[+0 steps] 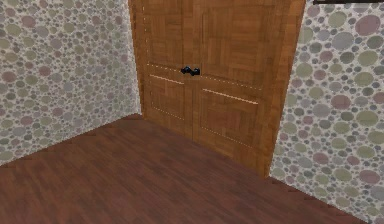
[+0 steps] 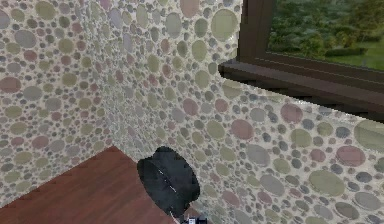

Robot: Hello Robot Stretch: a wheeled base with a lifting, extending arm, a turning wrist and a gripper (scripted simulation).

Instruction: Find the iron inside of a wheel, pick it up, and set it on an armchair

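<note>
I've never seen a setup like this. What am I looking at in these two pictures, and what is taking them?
A wheeled robot with one arm takes both, inside a simulated house. The forward view looks ahead: a wooden double door, spotted wallpaper and a wooden floor. The arm side view looks out sideways: the same wallpaper, a dark-framed window with greenery outside, and a corner of floor. The dark rounded shape low in that view is probably an object held in its gripper; I cannot tell what it is.
</note>
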